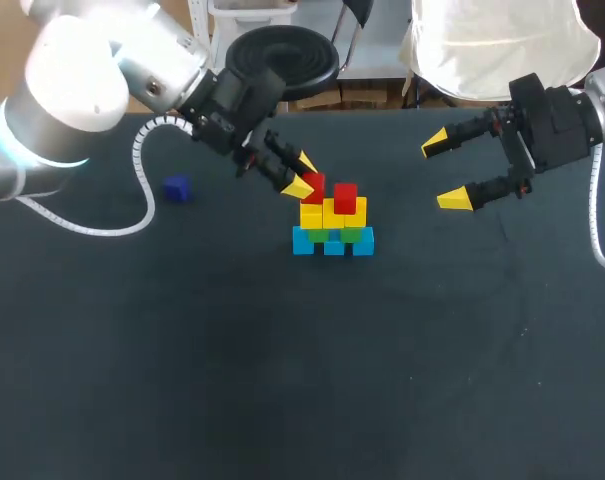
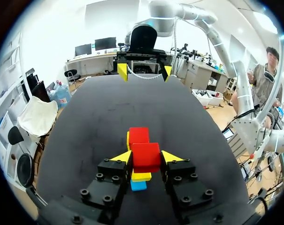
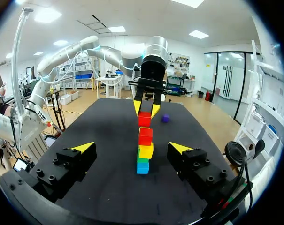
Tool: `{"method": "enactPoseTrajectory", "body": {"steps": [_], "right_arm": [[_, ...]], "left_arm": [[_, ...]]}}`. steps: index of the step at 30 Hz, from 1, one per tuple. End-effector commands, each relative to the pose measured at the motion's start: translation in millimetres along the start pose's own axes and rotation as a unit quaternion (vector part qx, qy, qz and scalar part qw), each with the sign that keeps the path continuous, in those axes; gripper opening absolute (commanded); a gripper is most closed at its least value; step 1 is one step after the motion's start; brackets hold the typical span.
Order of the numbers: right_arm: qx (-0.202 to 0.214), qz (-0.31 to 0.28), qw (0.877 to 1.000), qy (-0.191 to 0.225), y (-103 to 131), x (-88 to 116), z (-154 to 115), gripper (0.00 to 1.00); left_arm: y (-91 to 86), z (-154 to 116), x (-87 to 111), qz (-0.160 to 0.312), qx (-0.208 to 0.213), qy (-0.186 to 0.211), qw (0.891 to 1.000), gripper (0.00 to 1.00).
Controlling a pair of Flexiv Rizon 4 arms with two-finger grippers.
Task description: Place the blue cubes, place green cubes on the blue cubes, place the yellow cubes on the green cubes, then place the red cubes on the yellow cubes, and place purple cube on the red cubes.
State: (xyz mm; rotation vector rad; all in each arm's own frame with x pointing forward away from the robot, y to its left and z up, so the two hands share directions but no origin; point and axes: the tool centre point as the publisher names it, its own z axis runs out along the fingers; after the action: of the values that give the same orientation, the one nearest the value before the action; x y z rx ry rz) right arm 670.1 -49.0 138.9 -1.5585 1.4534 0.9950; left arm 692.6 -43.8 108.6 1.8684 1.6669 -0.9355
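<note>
L gripper (image 1: 301,174) pinching red cube (image 2: 145,156) over yellow cubes (image 1: 313,215); stack (image 1: 332,240) mid-table, nearer far edge. R gripper (image 1: 446,172) spread. Risk: off-centre release, so cube tips or knocks stack.

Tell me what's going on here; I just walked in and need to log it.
The left gripper is shut on a red cube, holding it over the yellow cubes at the top of a small stepped stack. That stack has blue cubes at the base, green cubes on them, then the yellow ones, and a second red cube already placed. The right gripper is open and holds nothing, off to the side. A purple cube lies alone on the dark table.
</note>
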Motion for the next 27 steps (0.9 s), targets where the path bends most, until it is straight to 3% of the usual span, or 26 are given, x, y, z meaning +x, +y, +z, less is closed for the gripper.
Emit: {"method": "enactPoseTrajectory", "body": {"steps": [1, 27], "right_arm": [[0.001, -0.001, 1.0, -0.001, 0.7, 0.2, 0.0, 1.0], [0.001, -0.001, 1.0, -0.001, 0.7, 0.2, 0.0, 1.0]], "left_arm": [[0.8, 3.6, 2.2, -0.003, -0.003, -0.004, 1.0, 0.0], [-3.7, 15.1, -3.8, -0.012, -0.006, -0.015, 1.0, 0.0]]}}
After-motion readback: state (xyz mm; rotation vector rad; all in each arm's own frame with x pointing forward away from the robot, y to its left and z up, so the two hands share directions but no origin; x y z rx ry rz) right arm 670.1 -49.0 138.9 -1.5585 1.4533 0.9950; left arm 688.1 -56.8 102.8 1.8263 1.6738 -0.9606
